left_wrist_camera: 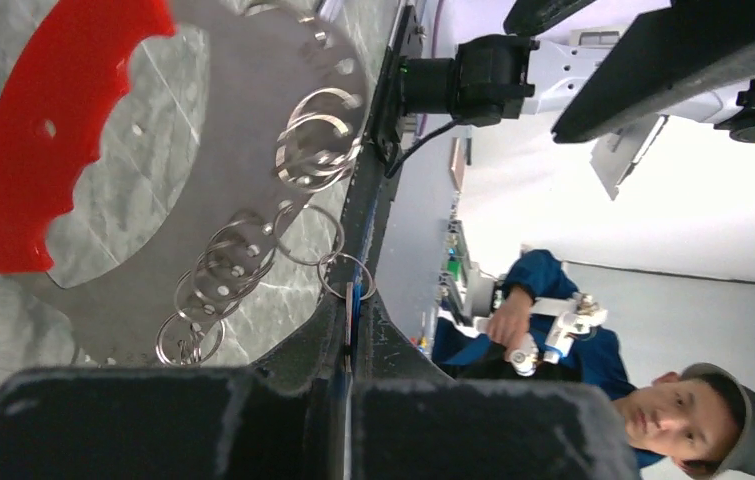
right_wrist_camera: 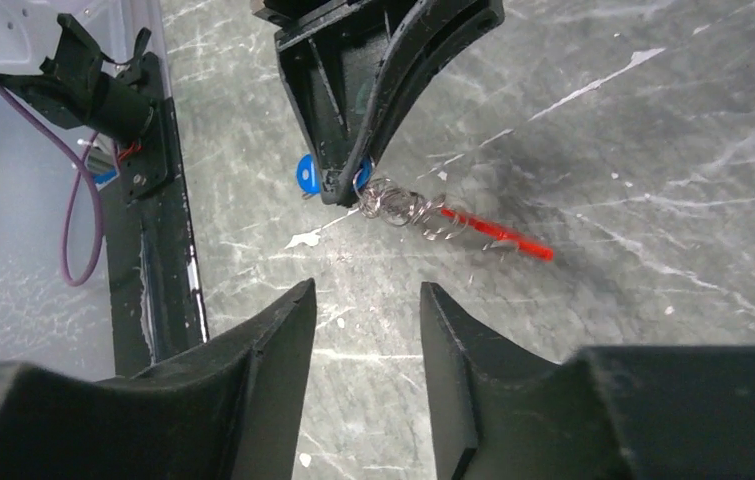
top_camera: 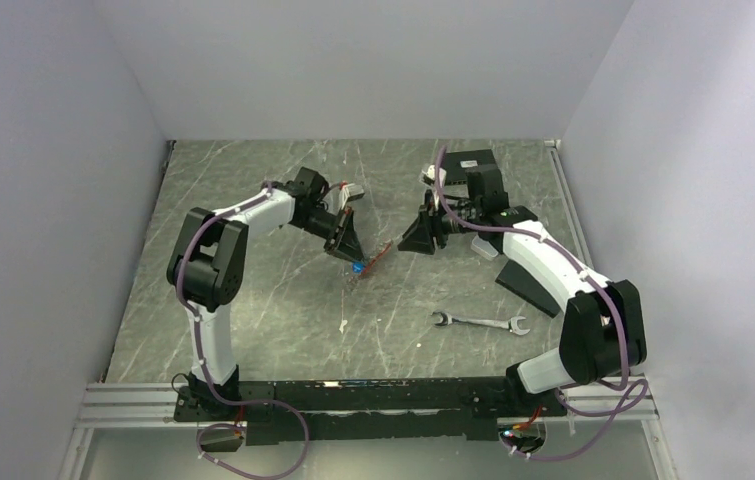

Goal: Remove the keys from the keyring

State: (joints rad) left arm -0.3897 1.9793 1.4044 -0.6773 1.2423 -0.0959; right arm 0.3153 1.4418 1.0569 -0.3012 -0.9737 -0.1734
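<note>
blue-headed silver key (right_wrist_camera: pixel 306 173): one, clamped in left gripper (right_wrist_camera: pixel 351 188)
silvery chain keyring (right_wrist_camera: pixel 408 208): one, red tag (right_wrist_camera: pixel 501 233)
right gripper (right_wrist_camera: pixel 365 298): released
silver open-ended wrench (top_camera: pixel 480 322): one, aside

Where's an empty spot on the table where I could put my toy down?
Bare table lies between the left arm and the wrench, and along the back wall between both arms. It's crowded in the middle, where the left fingers pinch the keyring facing the right fingers.
</note>
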